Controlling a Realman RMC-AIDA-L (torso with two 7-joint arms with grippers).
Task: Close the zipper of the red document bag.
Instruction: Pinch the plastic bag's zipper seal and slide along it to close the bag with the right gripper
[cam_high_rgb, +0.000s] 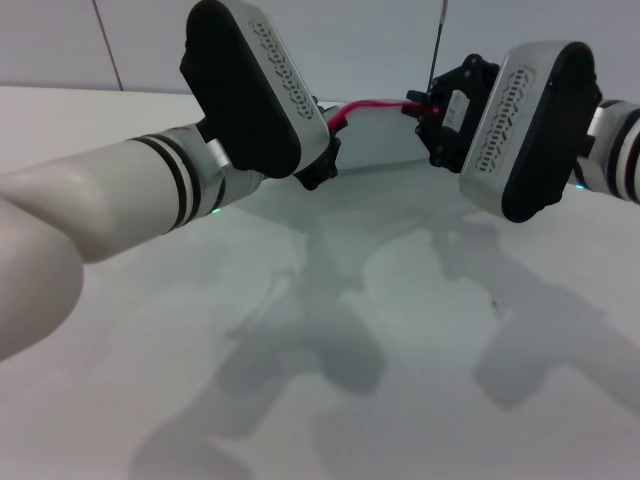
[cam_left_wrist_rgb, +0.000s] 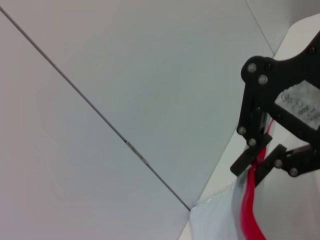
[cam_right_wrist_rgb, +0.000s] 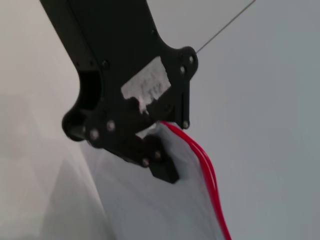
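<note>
Soft, even light falls on the white table (cam_high_rgb: 400, 330). It seems to come from above, because both arms throw gray shadows (cam_high_rgb: 320, 340) with fuzzy edges down onto the table in front of them. The left arm (cam_high_rgb: 90, 215) is very close to the head camera and looks big and blurry. No strong glare shows anywhere. The red zipper (cam_high_rgb: 365, 106) stands out bright. In the left wrist view the wall (cam_left_wrist_rgb: 125, 90) is plain, pale and smooth. The bag (cam_right_wrist_rgb: 150, 210) looks soft and a bit out of focus up close
</note>
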